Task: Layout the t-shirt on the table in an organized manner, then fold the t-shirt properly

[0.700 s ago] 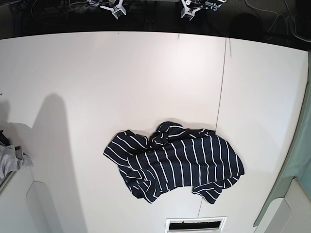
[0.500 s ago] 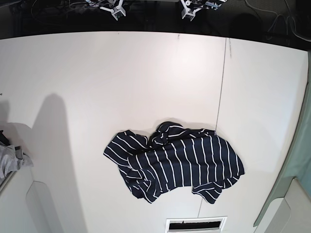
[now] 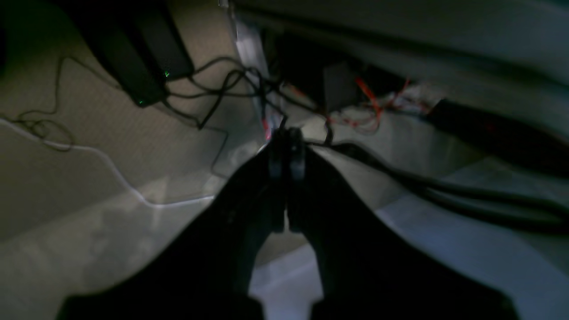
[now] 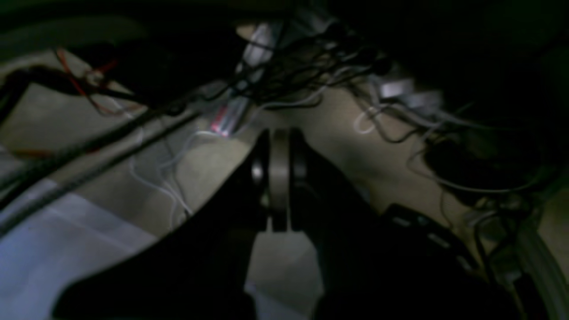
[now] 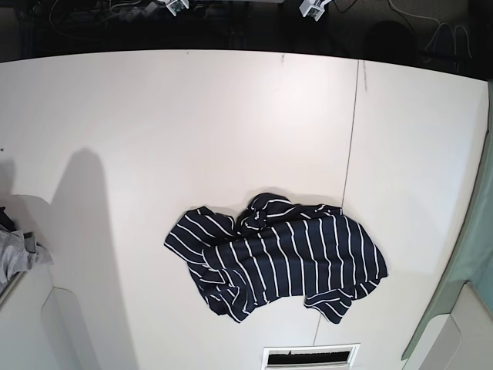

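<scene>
The t-shirt (image 5: 277, 258), dark navy with thin white stripes, lies crumpled on the white table (image 5: 154, 139), in the near half across the dark seam. Neither wrist view shows the shirt. My left gripper (image 3: 286, 135) is shut and empty, pointing at cables and the floor beyond the table. My right gripper (image 4: 279, 133) is also shut and empty over a tangle of cables. In the base view only white bits of the left arm (image 5: 313, 6) and the right arm (image 5: 176, 5) show at the top edge, far from the shirt.
A plain grey cloth (image 5: 15, 254) lies at the left edge. A slotted white panel (image 5: 310, 356) sits at the near edge below the shirt. A greenish surface (image 5: 471, 262) runs along the right. Cables (image 3: 213, 93) lie behind the table.
Both arms' white parts have moved up toward the top edge of the base view, away from the table. The shirt has not moved.
</scene>
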Motion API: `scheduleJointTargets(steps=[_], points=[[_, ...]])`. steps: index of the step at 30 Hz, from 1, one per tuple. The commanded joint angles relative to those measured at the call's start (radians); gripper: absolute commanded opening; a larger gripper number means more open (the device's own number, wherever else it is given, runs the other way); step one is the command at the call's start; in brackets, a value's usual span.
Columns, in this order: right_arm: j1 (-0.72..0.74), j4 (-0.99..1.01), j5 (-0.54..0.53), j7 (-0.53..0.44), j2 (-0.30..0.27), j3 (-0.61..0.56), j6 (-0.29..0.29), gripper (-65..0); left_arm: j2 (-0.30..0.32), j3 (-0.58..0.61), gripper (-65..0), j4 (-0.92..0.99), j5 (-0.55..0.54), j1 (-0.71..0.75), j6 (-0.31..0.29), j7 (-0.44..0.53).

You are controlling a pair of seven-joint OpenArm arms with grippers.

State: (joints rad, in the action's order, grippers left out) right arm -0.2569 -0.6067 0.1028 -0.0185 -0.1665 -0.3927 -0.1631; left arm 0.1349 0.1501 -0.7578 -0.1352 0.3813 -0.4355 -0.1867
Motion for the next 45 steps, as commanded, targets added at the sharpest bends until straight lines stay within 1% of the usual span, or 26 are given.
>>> scheduleJointTargets(steps=[1, 3, 6, 7, 8, 11, 13, 15, 17, 20, 24, 26, 28, 30, 31, 34, 35, 36, 37, 40, 41, 42, 43, 45], points=[[-0.04, -0.058, -0.005, -0.005, -0.021, 0.0, -0.008, -63.2, 0.007, -0.007, -62.6, -0.051, -0.012, 0.031, -0.01, 0.006], [-0.102, -0.172, -0.006, -0.003, -0.056, 0.0, -0.008, -63.2, 0.013, -0.032, -59.8, -0.138, -0.026, 0.08, -0.011, 0.006], [-0.189, -0.354, -0.011, -0.002, -0.113, 0.0, -0.008, -63.2, 0.012, -0.104, -52.3, -0.272, -0.046, 0.15, -0.011, 0.006], [-0.217, -0.418, -0.019, 0.003, -0.134, 0.0, -0.008, -63.2, 0.012, -0.135, -50.9, -0.318, -0.052, 0.171, -0.011, 0.005], [-0.241, -0.481, -0.036, 0.02, -0.154, 0.0, -0.008, -63.2, 0.012, -0.167, -50.7, -0.364, -0.066, 0.193, -0.018, 0.002], [-0.301, -0.663, -0.101, 0.101, -0.215, 0.0, -0.008, -63.2, 0.014, -0.278, -50.7, -0.504, -0.119, 0.252, -0.07, -0.016], [-0.322, -0.776, -0.125, 0.159, -0.253, 0.0, -0.008, -63.2, 0.025, -0.352, -50.7, -0.591, -0.197, 0.278, -0.104, -0.061], [-0.328, -0.881, -0.142, 0.211, -0.288, 0.0, -0.006, -63.3, 0.038, -0.419, -50.7, -0.673, -0.267, 0.301, -0.134, -0.107], [-0.327, -0.978, -0.148, 0.256, -0.319, 0.001, -0.005, -63.3, 0.052, -0.486, -50.7, -0.75, -0.308, 0.32, -0.138, -0.145], [-0.317, -1.106, -0.148, 0.275, -0.354, 0.013, -0.005, -63.3, 0.079, -0.577, -50.7, -0.853, -0.364, 0.349, -0.138, -0.162], [-0.257, -1.219, -0.156, 0.296, -0.365, 0.047, -0.004, -63.3, 0.137, -0.665, -50.6, -0.963, -0.441, 0.355, -0.137, -0.172], [-0.198, -1.232, -0.174, 0.295, -0.364, 0.055, -0.004, -63.2, 0.178, -0.681, -47.8, -1.0, -0.478, 0.351, -0.137, -0.173], [-0.121, -1.229, -0.189, 0.296, -0.351, 0.055, -0.004, -63.2, 0.222, -0.681, -41.1, -1.015, -0.505, 0.33, -0.137, -0.173], [-0.041, -1.222, -0.189, 0.297, -0.326, 0.055, -0.004, -63.2, 0.259, -0.67, -34.0, -1.015, -0.519, 0.293, -0.137, -0.173], [0.0, -1.212, -0.189, 0.298, -0.311, 0.055, 0.002, -63.2, 0.273, -0.661, -31.8, -1.015, -0.521, 0.269, -0.136, -0.173], [0.12, -1.141, -0.189, 0.3, -0.254, 0.055, 0.011, -63.2, 0.308, -0.6, -31.4, -1.011, -0.516, 0.18, -0.132, -0.176], [0.16, -1.104, -0.189, 0.3, -0.229, 0.055, 0.01, -62.0, 0.32, -0.566, -31.4, -1.006, -0.504, 0.143, -0.124, -0.178], [0.2, -1.062, -0.189, 0.3, -0.202, 0.055, 0.01, -59.3, 0.331, -0.526, -31.4, -0.999, -0.484, 0.104, -0.109, -0.177], [0.241, -1.015, -0.189, 0.3, -0.173, 0.055, 0.01, -54.9, 0.342, -0.481, -31.4, -0.99, -0.465, 0.061, -0.084, -0.177], [0.352, -0.865, -0.185, 0.295, -0.083, 0.055, 0.01, -35.8, 0.359, -0.355, -31.4, -0.941, -0.438, -0.076, -0.011, -0.176], [0.383, -0.815, -0.177, 0.281, -0.055, 0.055, 0.01, -29.8, 0.358, -0.319, -31.4, -0.916, -0.421, -0.124, 0.0, -0.175], [0.412, -0.766, -0.165, 0.262, -0.026, 0.055, 0.01, -25.7, 0.358, -0.281, -31.4, -0.885, -0.405, -0.173, 0.006, -0.169], [0.439, -0.717, -0.157, 0.243, 0.001, 0.055, 0.011, -23.8, 0.356, -0.245, -31.4, -0.846, -0.391, -0.221, 0.006, -0.159], [0.491, -0.62, -0.143, 0.201, 0.048, 0.055, 0.012, -23.8, 0.343, -0.178, -31.4, -0.761, -0.375, -0.317, 0.006, -0.149]])
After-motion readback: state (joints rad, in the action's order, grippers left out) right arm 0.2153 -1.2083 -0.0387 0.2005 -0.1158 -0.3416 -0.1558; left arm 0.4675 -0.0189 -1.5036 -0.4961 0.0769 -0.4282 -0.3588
